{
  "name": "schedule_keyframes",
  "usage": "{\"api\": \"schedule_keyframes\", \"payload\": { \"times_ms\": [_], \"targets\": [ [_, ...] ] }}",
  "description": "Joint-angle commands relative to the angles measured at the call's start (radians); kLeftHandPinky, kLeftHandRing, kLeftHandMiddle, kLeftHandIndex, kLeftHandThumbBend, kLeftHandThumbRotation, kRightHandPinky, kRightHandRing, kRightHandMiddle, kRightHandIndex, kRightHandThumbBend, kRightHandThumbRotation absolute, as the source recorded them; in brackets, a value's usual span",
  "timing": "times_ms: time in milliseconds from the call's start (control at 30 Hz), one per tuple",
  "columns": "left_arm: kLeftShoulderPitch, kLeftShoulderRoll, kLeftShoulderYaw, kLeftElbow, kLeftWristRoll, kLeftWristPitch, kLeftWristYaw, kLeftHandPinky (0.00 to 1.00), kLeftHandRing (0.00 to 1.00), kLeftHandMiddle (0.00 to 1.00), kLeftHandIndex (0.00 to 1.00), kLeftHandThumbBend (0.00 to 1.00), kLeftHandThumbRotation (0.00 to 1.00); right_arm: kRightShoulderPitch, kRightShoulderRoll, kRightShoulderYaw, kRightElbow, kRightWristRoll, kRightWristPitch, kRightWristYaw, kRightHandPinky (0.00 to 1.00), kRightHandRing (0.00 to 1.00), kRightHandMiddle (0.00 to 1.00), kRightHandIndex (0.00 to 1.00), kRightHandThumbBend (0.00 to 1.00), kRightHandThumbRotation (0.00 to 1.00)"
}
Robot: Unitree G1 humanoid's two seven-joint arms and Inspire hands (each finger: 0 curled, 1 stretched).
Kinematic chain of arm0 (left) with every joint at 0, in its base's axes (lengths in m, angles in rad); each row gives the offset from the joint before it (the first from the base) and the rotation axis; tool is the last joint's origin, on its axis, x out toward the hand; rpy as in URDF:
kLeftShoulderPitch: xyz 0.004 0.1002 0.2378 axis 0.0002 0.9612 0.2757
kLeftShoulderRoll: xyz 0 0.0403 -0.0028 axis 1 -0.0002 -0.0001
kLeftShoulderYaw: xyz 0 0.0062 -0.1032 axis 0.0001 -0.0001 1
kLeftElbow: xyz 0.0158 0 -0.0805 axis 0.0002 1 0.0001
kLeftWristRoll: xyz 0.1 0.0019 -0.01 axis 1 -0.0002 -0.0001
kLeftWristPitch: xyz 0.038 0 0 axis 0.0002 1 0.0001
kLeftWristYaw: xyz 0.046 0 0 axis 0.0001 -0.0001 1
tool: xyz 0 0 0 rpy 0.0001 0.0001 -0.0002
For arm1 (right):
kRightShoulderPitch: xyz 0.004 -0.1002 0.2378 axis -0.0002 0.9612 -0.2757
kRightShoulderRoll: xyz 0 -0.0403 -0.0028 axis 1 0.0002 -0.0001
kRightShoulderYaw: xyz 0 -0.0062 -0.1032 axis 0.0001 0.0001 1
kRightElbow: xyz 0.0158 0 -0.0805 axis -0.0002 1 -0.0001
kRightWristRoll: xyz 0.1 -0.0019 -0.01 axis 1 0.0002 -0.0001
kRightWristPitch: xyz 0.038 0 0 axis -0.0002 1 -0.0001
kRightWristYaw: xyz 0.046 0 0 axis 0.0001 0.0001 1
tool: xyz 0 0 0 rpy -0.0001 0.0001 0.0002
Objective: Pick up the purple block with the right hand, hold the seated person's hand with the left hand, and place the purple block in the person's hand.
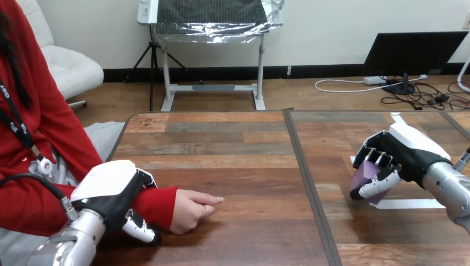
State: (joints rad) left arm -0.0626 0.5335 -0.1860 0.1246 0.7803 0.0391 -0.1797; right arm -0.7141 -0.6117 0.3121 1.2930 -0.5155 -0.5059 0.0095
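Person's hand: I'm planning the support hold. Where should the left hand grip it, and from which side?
Probably the red-sleeved wrist, from above, where the left hand sits: it lies flat on the wooden table, leaving the person's hand free.

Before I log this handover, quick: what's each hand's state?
Left hand: closed round the person's wrist.
Right hand: closed on the purple block.
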Motion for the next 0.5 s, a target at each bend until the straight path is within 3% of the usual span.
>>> {"api": "schedule_keyframes", "payload": {
  "times_ms": [0,467],
  "targets": [
    [-0.043,-0.009,-0.02,0.025,-0.016,0.011,-0.008,0.4,0.47,0.52,0.51,0.8,0.0,-0.106,0.007,-0.003,-0.041,-0.005,-0.022,-0.037,0.43,0.44,0.5,0.5,0.82,0.0],
    [-0.033,-0.006,-0.009,-0.014,-0.042,0.004,0.01,0.33,0.4,0.47,0.46,0.77,0.0,-0.112,0.007,-0.01,-0.049,-0.002,-0.029,-0.017,0.44,0.46,0.51,0.5,0.81,0.0]
  ]
}}
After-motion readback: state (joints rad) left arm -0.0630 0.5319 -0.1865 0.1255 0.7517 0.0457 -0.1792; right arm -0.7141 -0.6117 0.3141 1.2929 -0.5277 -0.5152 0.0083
